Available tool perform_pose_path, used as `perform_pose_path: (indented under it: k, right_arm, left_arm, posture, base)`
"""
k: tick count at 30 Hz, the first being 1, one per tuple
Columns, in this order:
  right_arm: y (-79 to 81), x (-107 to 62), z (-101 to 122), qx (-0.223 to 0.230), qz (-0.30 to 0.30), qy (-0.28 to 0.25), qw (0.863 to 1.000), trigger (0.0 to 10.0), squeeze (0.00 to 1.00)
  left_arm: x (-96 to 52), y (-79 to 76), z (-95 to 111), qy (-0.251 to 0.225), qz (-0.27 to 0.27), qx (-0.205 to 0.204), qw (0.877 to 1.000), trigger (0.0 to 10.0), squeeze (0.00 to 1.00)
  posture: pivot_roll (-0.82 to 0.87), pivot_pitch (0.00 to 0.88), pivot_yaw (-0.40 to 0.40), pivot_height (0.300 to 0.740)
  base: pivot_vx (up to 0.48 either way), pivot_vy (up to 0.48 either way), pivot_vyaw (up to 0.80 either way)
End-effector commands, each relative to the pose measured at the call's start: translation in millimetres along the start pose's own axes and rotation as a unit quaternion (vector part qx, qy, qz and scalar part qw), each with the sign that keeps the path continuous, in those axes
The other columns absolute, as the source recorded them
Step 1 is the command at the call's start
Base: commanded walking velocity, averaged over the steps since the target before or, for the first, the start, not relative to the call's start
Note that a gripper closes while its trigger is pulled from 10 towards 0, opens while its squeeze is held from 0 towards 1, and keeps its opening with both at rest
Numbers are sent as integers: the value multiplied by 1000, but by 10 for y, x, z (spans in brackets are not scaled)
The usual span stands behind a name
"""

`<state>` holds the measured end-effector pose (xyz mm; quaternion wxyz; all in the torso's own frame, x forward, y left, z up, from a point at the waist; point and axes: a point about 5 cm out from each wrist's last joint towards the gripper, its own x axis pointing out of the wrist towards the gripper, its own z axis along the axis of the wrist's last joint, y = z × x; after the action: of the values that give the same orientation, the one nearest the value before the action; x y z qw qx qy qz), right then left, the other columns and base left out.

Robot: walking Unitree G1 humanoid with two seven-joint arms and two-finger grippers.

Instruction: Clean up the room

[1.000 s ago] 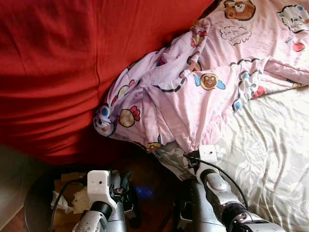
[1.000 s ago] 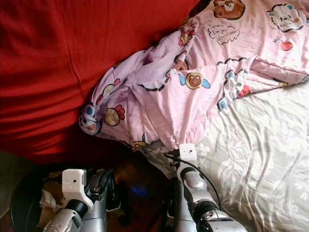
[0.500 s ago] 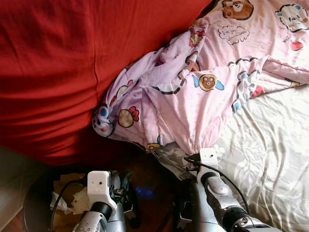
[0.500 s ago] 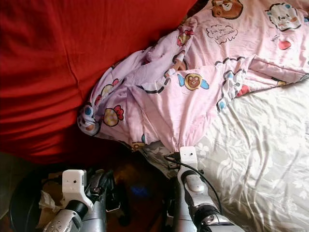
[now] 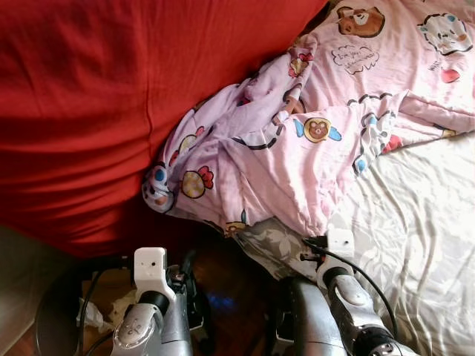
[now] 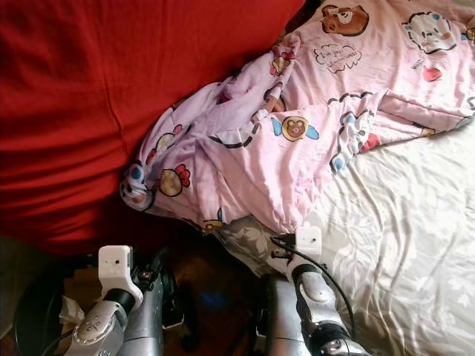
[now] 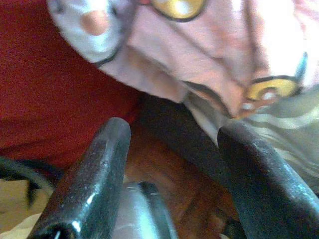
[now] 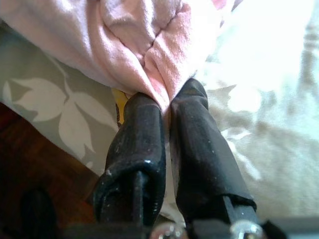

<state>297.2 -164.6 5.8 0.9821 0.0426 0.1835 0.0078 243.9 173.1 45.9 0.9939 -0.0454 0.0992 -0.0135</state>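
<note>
Right now the right gripper (image 8: 167,107) reaches forward at 5 o'clock, fingers pinched tight on a bunched fold of the pink cartoon-print cotton blanket (image 5: 297,141). The blanket is rumpled, draped from 1 o'clock over the grey leaf-patterned bedsheet (image 5: 415,222) beside the red fabric cover (image 5: 96,104). The left gripper (image 7: 172,164) hangs low at 7 o'clock, fingers spread apart, holding nothing.

From the wrist, the left gripper (image 7: 172,169) shows its two black fingers (image 7: 92,184) spread apart with nothing between them. Beyond the tips hangs the pink cartoon-print blanket (image 7: 209,55), its edge draping over a grey leaf-patterned sheet (image 7: 294,124). A red cover (image 7: 45,89) lies beside the blanket. Below the gap is dark reddish-brown wooden floor (image 7: 169,169).
</note>
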Motion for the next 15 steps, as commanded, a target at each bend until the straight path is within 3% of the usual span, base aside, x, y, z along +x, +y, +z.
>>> perform_pose_path:
  k: [1, 6, 12, 13, 15]
  right_arm:
    - [-70, -76, -124, 5, -8, 9, 1000, 0, 0]
    - [-130, -125, -150, 14, -22, -5, 1000, 0, 0]
    - [-157, -117, -93, 27, -29, -23, 999, 0, 0]
    - [-154, -115, -88, 29, -28, -24, 999, 10000, 0]
    - [-151, -117, -85, 31, -27, -27, 999, 10000, 0]
  left_arm:
    - [-13, 115, -100, 16, 29, 11, 999, 10000, 0]
    - [109, 334, -74, 13, 83, 7, 996, 10000, 0]
    - [169, 284, -250, 47, 57, 6, 997, 10000, 0]
    - [174, 274, -295, 55, 56, 5, 997, 10000, 0]
    - [176, 265, -331, 60, 56, 4, 997, 10000, 0]
  posture:
    - [56, 162, -81, 613]
    - [40, 72, -56, 613]
    - [13, 10, -25, 613]
    - [0, 0, -18, 613]
    - [0, 0, -18, 613]
  base:
    - [0, 0, 0]
    - [0, 0, 0]
    - [0, 0, 0]
    - [0, 0, 0]
    - [0, 0, 0]
